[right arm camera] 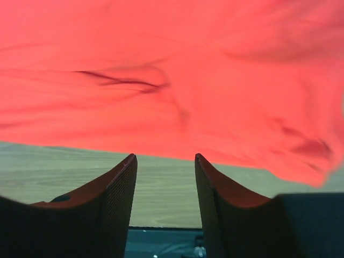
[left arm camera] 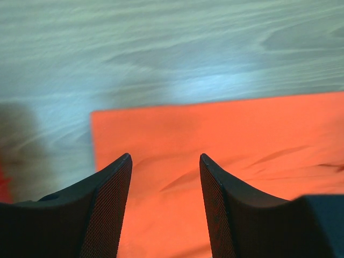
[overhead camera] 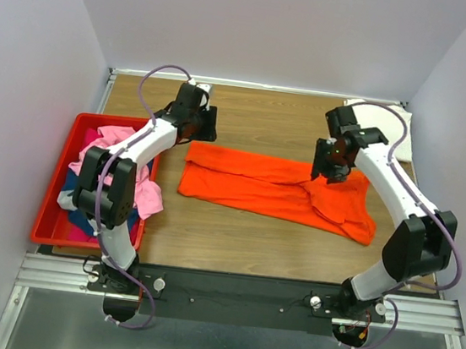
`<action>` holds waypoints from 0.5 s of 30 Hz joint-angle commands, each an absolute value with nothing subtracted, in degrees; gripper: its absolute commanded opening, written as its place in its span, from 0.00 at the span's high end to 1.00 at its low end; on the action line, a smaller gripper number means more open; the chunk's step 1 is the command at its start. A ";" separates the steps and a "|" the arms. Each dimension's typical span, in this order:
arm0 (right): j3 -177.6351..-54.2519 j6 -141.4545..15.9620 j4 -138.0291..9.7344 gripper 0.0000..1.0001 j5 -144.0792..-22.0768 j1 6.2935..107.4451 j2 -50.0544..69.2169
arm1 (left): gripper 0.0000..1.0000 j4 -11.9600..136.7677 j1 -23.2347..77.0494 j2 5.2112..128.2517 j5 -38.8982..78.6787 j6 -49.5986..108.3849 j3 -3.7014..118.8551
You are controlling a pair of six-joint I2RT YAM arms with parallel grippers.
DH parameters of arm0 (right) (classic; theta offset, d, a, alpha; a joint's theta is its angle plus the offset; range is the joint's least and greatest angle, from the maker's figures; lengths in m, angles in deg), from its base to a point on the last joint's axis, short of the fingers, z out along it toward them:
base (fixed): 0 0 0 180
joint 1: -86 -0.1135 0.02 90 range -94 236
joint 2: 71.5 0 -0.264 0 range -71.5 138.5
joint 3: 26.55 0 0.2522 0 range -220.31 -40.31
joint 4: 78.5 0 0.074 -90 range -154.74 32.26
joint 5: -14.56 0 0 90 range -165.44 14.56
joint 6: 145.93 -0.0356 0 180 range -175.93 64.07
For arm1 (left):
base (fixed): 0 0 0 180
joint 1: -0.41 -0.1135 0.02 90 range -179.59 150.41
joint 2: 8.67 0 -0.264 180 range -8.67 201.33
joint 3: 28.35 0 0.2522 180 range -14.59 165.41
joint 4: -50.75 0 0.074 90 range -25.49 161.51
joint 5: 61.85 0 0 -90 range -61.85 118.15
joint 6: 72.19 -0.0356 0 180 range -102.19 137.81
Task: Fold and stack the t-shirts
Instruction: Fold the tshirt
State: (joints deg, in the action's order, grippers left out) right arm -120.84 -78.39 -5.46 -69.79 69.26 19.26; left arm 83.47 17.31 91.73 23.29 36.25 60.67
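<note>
A bright orange t-shirt point(overhead camera: 273, 192) lies flat across the middle of the table, folded into a long band with a rumpled right end. My left gripper point(overhead camera: 201, 131) hovers over its far left corner, open, with only orange cloth point(left arm camera: 215, 140) showing under the gap between the fingers point(left arm camera: 113, 204). My right gripper point(overhead camera: 333, 168) hangs over the shirt's far right part, also open; the orange shirt point(right arm camera: 172, 80) fills the top of its view and bare wood shows between its fingers point(right arm camera: 115, 204). Neither gripper point(left arm camera: 164, 157) point(right arm camera: 164, 156) holds anything.
A red plastic bin point(overhead camera: 53, 195) at the left edge holds bunched pink point(overhead camera: 114, 139), dark blue and white shirts, partly behind the left arm. A white cloth point(overhead camera: 390, 119) lies at the back right corner. Bare wooden table point(overhead camera: 257, 118) surrounds the orange shirt.
</note>
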 commanded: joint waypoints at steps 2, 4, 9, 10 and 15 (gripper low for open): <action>-118.10 -75.27 -14.38 0.48 -79.55 66.49 23.94 | 0.39 80.24 18.51 95.39 18.05 39.70 63.54; -116.08 -74.74 -15.61 0.51 -79.31 66.31 25.61 | 0.39 79.63 19.04 95.65 17.87 39.79 63.81; -113.96 -71.93 -16.75 0.53 -82.11 66.31 28.60 | 0.39 80.06 19.13 95.74 18.39 38.91 63.10; -113.44 -71.58 -17.36 0.53 -82.81 66.31 29.13 | 0.39 80.15 19.13 95.74 18.40 38.91 62.93; -110.98 -74.21 -17.37 0.56 -77.65 66.31 31.77 | 0.39 80.33 19.22 95.74 18.66 39.17 62.31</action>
State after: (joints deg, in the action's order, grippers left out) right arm -112.84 -73.49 -16.08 -79.82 66.49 29.80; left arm 80.82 18.91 95.51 19.70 38.70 62.75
